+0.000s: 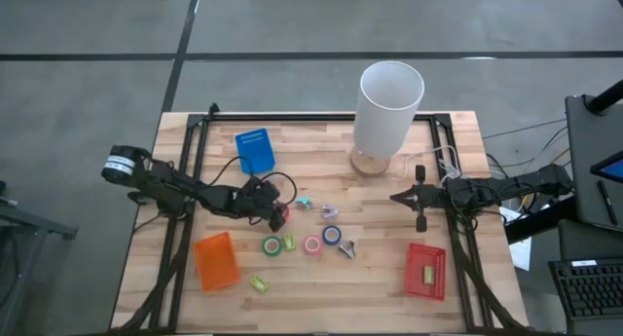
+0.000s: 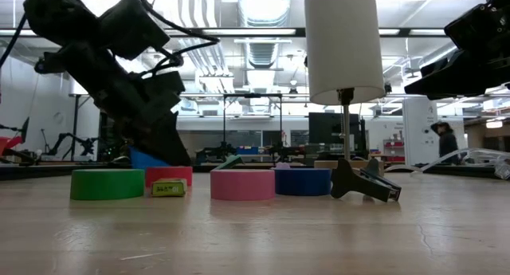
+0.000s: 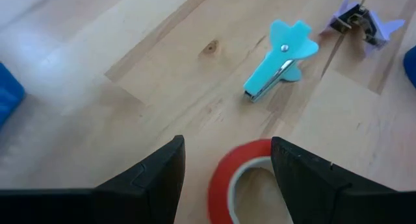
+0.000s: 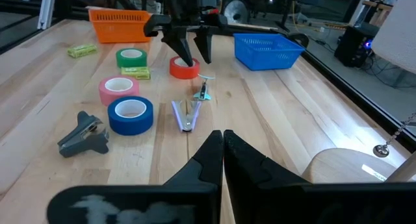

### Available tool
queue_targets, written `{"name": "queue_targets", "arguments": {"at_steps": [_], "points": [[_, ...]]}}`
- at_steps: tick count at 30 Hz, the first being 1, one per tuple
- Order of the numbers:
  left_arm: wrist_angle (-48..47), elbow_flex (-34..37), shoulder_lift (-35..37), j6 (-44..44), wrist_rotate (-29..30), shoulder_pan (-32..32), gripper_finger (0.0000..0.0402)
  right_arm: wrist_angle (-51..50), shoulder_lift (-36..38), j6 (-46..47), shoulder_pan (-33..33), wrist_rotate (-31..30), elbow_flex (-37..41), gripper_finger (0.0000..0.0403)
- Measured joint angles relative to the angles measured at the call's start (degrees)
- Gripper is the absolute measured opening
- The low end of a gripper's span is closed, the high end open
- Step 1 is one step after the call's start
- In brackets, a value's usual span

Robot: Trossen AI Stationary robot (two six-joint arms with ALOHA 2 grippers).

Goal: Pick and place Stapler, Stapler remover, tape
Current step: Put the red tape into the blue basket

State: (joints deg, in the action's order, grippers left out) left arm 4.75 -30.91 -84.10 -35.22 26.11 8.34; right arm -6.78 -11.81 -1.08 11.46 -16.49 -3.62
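the left arm's end effector (image 1: 276,216) is reaching down over the small red ring-shaped roll of tape (image 3: 242,182), its two dark fingers (image 3: 151,178) spread wide, one over the roll and the other off to one side of it; it is not pinching it yet. the stance looks like an approach for closing on the ring across its width, since a flat roll on the wooden tabletop (image 1: 380,287) offers only its outer wall to grip.

the other rolls are lying flat just beside it in a loose row: a green roll of tape (image 1: 272,245), a pink roll of tape (image 1: 311,244) and a blue roll of tape (image 1: 332,235). a turquoise claw-shaped staple remover (image 3: 278,60) and a lilac staple remover (image 3: 361,21) are sitting near the red roll, and a dark grey staple remover (image 4: 83,134) is lying beside the blue one.

the right arm's end effector (image 1: 421,197) is waiting near the white cylindrical lamp (image 1: 388,110), fingers pressed together, holding nothing.

three mesh baskets are standing around the things: a blue plastic basket (image 1: 255,150) and an orange plastic basket (image 1: 215,261), both looking empty, and a red plastic basket (image 1: 425,271) with one small yellow-green block (image 1: 426,274) in it. two more yellow-green blocks (image 1: 259,284) are lying loose on the wood.
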Motion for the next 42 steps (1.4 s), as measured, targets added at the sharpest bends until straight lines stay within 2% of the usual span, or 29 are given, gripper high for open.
{"name": "queue_targets", "arguments": {"at_steps": [5, 14, 26, 33, 42], "points": [[-1.5, -1.0, 1.5, 3.6, 0.9, 0.1, 0.0226, 0.0, 0.0, 0.0, 0.0, 0.0, 0.0, 0.0008], [-9.8, -0.8, 1.5, 1.3, 0.5, 0.1, 0.0226, 0.0, 0.0, 0.0, 0.0, 0.0, 0.0, 0.0008], [-8.9, -0.8, 0.6, -0.1, -2.0, 0.0, 0.0222, 0.0, 0.0, 0.0, 0.0, 0.0, 0.0, 0.0008], [-7.6, -0.8, 0.2, 0.3, -2.7, 0.0, 0.0166, 0.0, 0.0, 0.0, 0.0, 0.0, 0.0, 0.0008], [-6.3, -0.7, 0.3, 2.2, -1.0, 0.1, 0.0050, 0.0, 0.0, 0.0, 0.0, 0.0, 0.0, 0.0008]]}}
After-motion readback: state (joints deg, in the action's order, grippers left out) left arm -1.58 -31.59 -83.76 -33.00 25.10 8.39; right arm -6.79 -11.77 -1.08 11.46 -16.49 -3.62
